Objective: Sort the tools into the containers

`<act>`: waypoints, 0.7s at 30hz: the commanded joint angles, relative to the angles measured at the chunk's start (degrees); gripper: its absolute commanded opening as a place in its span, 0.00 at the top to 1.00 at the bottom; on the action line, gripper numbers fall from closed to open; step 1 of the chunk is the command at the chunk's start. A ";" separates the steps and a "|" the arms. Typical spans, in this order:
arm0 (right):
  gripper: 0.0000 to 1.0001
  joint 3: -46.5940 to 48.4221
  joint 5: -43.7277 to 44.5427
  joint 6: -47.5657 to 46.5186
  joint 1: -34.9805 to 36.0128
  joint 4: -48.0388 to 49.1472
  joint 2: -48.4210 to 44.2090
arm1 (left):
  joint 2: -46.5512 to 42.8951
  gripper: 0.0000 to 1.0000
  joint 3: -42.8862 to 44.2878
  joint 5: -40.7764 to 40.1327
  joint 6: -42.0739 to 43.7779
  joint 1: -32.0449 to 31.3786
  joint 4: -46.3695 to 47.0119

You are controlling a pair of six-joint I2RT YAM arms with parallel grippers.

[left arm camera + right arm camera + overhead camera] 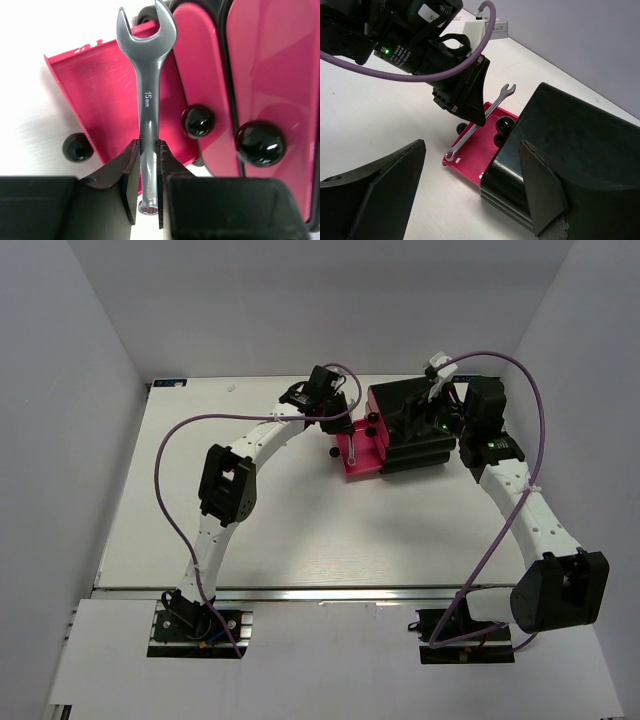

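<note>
Over the pulled-out pink drawer [95, 85], left of the black cabinet [570, 130] on the counter [300, 530], the left gripper [148, 155] is clenched on the silver wrench [149, 100] near its middle, with the open end pointing away from it. Step looks like placing: wrench tilted above the drawer floor, contact unclear. Next move probably calls for lowering slightly, then letting go inside the walls. Right gripper [472, 150] is spread wide beside the cabinet, holding nothing.
</note>
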 commanded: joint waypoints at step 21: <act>0.19 -1.77 0.26 -0.53 -0.74 0.80 -1.79 | -1.08 1.00 -1.05 -19.02 -30.27 -1.19 3.30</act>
